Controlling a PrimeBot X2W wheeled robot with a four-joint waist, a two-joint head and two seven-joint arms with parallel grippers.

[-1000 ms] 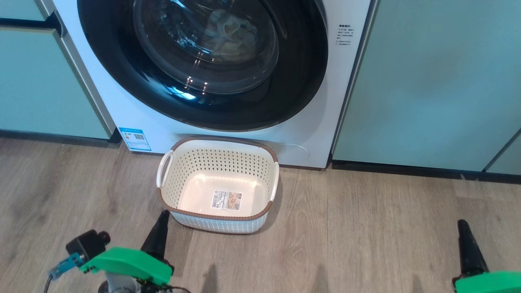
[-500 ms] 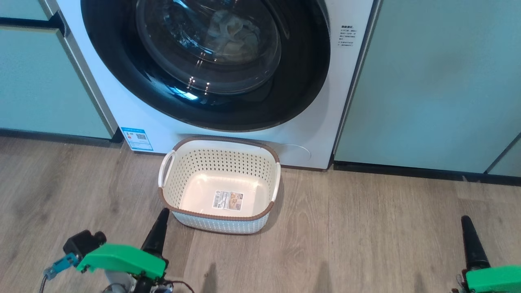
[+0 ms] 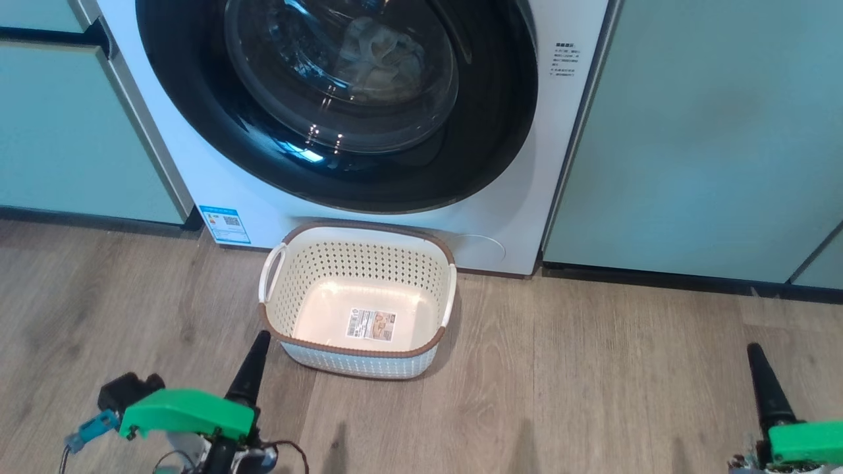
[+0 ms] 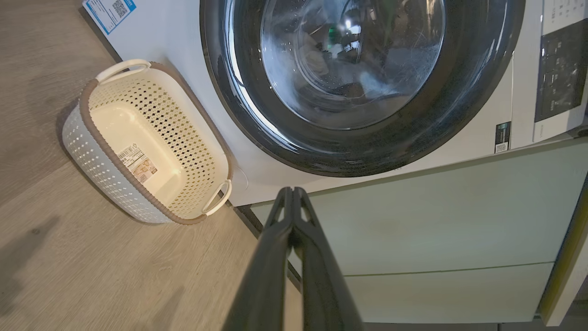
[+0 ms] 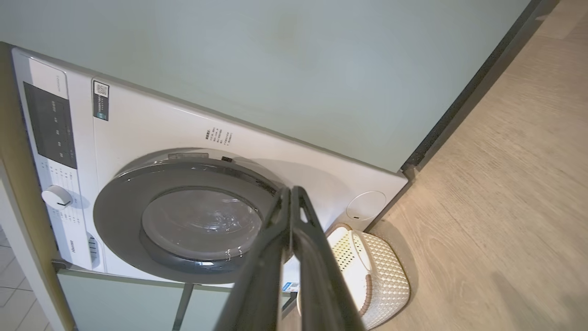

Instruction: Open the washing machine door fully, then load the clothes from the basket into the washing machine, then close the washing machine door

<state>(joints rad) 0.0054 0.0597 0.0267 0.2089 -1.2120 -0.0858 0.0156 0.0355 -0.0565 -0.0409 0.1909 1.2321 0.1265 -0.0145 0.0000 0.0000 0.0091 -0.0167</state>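
Sitting ajar: washing machine door (image 3: 336,178), pale clothes (image 3: 379,56) maybe inside, blurry. Basket (image 3: 359,362) empty on floor (image 3: 593,368). Left gripper (image 4: 289,191), right gripper (image 5: 291,189) both pinched closed, holding nothing.

Cream perforated basket (image 3: 359,299), brown rim; glossy black door (image 3: 342,105).

Clothes (image 3: 377,58), perhaps, dim behind door (image 3: 329,128)
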